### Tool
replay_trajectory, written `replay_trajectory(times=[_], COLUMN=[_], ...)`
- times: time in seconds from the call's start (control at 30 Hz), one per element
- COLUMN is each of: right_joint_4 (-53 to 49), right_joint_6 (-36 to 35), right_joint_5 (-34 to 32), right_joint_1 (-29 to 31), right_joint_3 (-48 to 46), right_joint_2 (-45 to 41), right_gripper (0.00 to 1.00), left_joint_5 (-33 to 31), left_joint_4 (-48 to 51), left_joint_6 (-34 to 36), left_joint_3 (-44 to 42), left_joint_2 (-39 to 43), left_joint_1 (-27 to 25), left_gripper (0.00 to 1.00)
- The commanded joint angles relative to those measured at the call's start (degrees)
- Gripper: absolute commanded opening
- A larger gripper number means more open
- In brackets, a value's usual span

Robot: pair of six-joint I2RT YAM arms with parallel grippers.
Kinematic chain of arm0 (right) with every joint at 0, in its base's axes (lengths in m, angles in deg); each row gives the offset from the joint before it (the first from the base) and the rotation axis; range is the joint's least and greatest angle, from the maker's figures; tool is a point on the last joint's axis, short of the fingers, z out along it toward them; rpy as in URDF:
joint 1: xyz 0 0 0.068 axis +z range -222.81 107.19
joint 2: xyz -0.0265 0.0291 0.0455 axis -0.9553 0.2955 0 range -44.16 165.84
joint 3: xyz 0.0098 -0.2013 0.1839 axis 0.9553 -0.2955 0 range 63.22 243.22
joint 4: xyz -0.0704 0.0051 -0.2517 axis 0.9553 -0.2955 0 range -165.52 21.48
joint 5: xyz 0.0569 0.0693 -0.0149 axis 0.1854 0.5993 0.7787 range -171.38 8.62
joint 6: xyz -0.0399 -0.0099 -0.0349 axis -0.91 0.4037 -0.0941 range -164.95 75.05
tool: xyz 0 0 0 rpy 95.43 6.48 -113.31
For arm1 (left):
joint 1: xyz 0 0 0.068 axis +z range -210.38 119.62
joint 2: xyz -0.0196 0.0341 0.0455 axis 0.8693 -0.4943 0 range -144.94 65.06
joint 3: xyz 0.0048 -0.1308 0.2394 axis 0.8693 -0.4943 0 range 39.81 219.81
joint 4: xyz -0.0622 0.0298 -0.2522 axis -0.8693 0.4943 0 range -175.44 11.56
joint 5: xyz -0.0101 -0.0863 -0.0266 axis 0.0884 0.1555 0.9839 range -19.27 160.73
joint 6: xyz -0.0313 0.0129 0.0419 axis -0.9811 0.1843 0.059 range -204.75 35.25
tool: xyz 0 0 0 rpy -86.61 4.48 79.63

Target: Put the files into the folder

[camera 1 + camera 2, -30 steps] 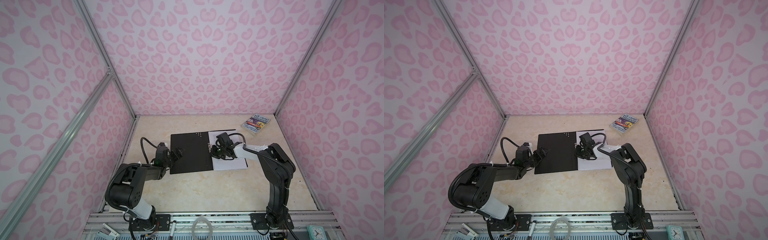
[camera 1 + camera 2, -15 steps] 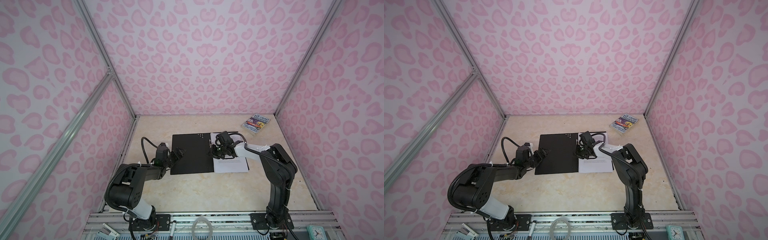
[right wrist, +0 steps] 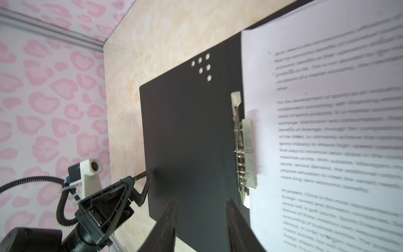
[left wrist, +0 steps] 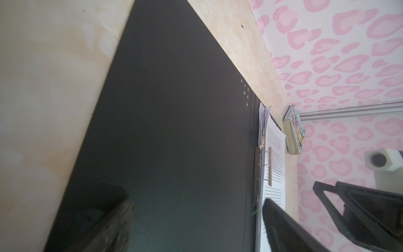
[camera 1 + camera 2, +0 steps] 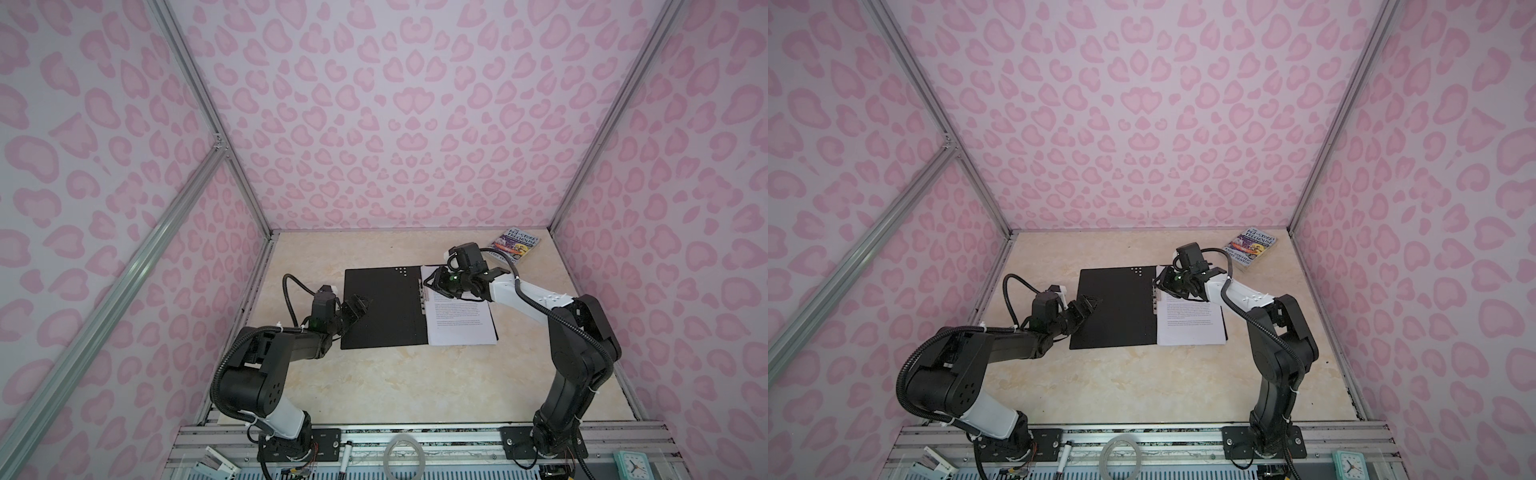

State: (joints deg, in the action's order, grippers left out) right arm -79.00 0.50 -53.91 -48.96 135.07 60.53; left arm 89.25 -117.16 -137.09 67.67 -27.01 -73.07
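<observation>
The folder (image 5: 382, 307) (image 5: 1113, 307) lies flat and open on the table, black inside up. The files (image 5: 459, 320) (image 5: 1190, 324), white printed sheets, rest on its right half, their inner edge under the metal spine clip (image 3: 245, 152) (image 4: 265, 163). My right gripper (image 5: 432, 282) (image 5: 1160, 282) (image 3: 200, 201) hovers over the far end of the spine, open, with only the black folder (image 3: 185, 131) showing between its fingers. My left gripper (image 5: 359, 303) (image 5: 1088, 301) (image 4: 196, 229) is wide open at the left cover's outer edge, both fingertips over the cover.
A small colourful paperback book (image 5: 515, 245) (image 5: 1250, 247) (image 4: 294, 131) lies in the far right corner. Pink patterned walls close in three sides. On the front rail sit a tape ring (image 5: 405, 457) and a small clock (image 5: 631, 465).
My right gripper's jaws have opened above the spine clip. The sheets have settled flat on the folder's right half. The left arm has not moved.
</observation>
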Motion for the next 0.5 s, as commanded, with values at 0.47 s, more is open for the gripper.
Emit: replay_trajectory(times=[0.47], right_joint_4=[-14.70], right_joint_6=[-16.67], right_joint_5=[-5.62], right_joint_1=[0.23], right_joint_3=[21.95], right_joint_2=[18.43], right_gripper=[0.41], left_joint_5=[0.61], left_joint_4=[14.76], left_joint_6=[-1.13], left_joint_3=[-1.11], left_joint_2=[-1.36], left_joint_1=[-0.03], left_gripper=[0.93])
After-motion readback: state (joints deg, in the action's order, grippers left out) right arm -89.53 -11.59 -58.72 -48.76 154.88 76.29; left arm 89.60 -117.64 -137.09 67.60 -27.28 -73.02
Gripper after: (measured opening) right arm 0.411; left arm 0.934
